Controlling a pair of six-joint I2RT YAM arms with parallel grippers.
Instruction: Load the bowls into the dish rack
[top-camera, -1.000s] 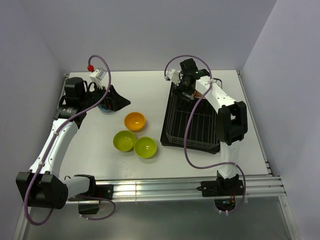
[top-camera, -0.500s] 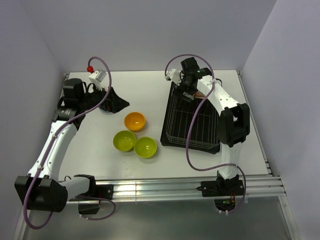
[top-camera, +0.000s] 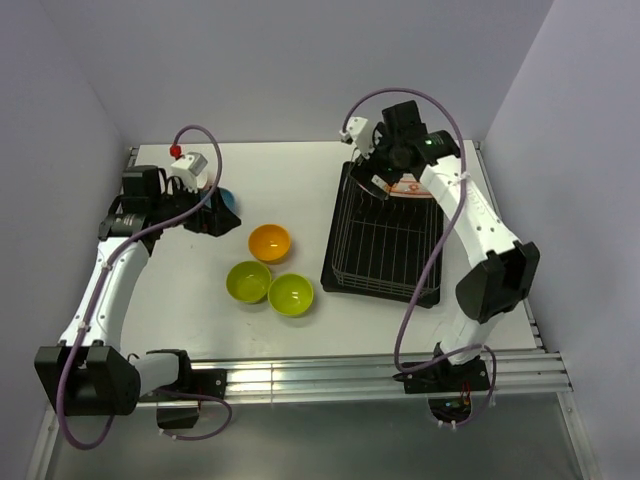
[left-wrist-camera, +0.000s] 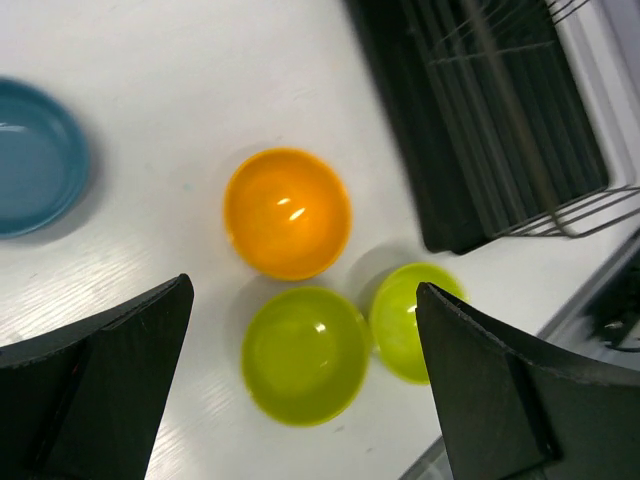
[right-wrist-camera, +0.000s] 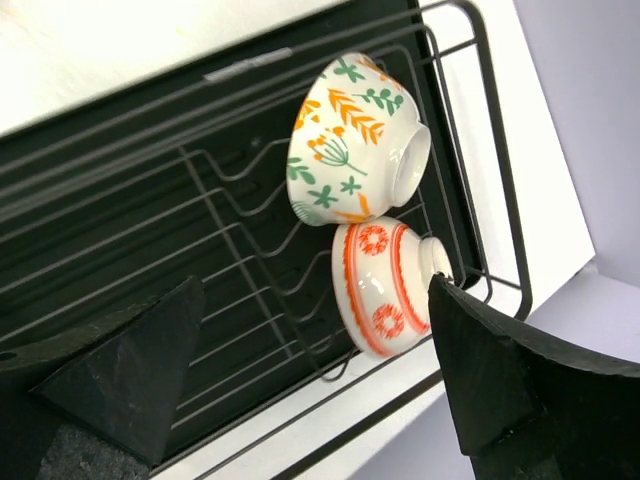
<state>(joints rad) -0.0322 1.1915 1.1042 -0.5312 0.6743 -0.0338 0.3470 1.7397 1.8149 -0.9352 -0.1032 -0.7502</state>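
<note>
Left gripper, right gripper both splayed, empty — I could clip the propped bowls; they'd topple in the dish rack.

Top external: fixed, high, behind arm bases; faced down and forward; far; took in whole surface.
Left wrist: mid-height, faced down between own pincer fingers; orange bowl, green bowls, dish rack corner shared with top.
Right wrist: close, oblique, on rack's far end; shared with top.
</note>
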